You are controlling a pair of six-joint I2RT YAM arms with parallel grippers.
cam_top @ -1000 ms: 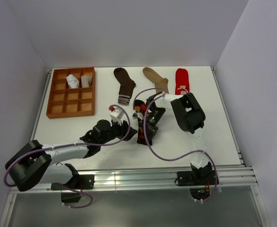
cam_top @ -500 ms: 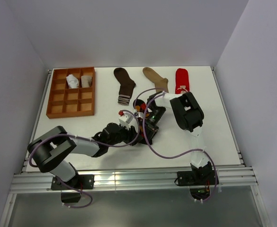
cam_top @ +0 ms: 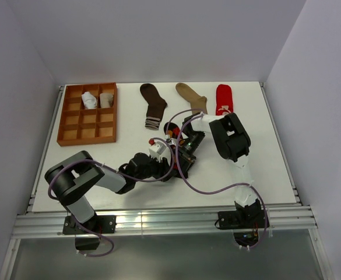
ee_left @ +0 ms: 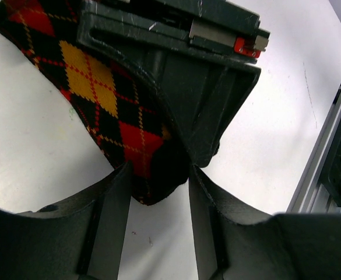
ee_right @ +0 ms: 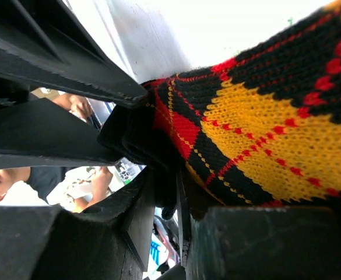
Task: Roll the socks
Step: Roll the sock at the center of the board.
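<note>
The black-orange argyle sock lies at mid-table under both grippers. My right gripper is shut on its dark fabric; in the right wrist view the fingers pinch a black fold next to the argyle pattern. My left gripper is open, and in the left wrist view its fingertips straddle the sock's near end without closing on it. The dark brown striped-cuff sock, the tan sock and the red sock lie flat at the back.
The orange-brown gridded tray stands at the back left with a rolled white sock and a rolled beige sock in its top cells. The right gripper's body hangs close above my left fingers. Cables loop around the sock.
My left arm has moved down and slightly right, bringing its open gripper to the near end of the argyle sock. The right gripper has stayed on the sock.
</note>
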